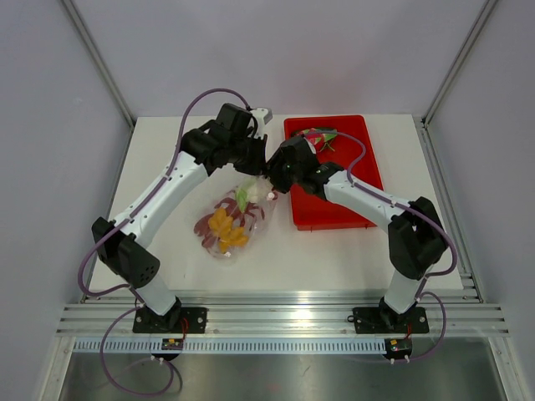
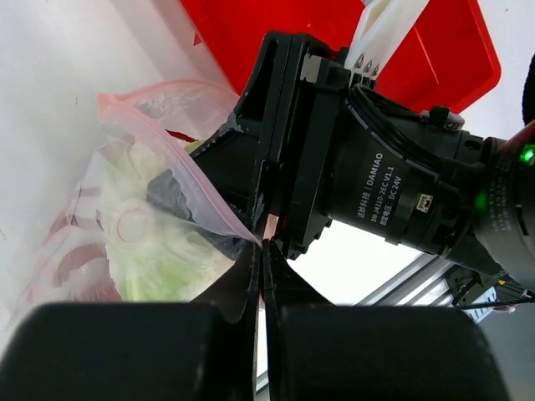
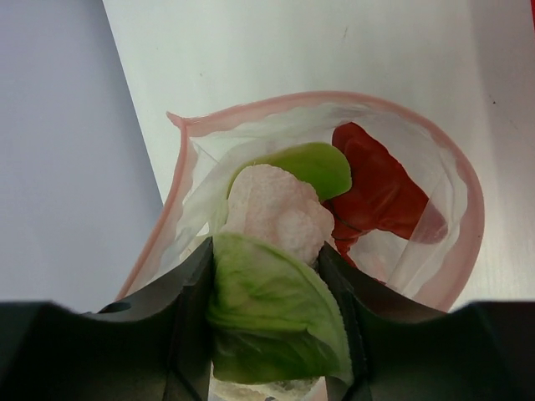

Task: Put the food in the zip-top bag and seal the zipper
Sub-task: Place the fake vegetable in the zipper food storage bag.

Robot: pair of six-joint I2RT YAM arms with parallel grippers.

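Observation:
The clear zip-top bag (image 1: 242, 219) lies on the white table with orange-yellow pieces (image 1: 226, 231) and a dark-red lobster (image 1: 203, 224) inside. My left gripper (image 2: 263, 244) is shut on the bag's pink zipper (image 2: 180, 171) at its corner and holds the mouth up. In the right wrist view the mouth gapes wide, ringed by the zipper (image 3: 251, 109), with a red lobster claw inside. My right gripper (image 3: 266, 249) is opening around a white cauliflower piece (image 3: 276, 213) with green leaves, right at the mouth. Both grippers meet at the bag's top end (image 1: 266, 177).
A red tray (image 1: 334, 209) stands right of the bag, under my right arm. A pink dragon fruit (image 1: 322, 138) lies at its far end. Grey walls close in the table on three sides. My right wrist's black body (image 2: 376, 175) fills much of the left wrist view.

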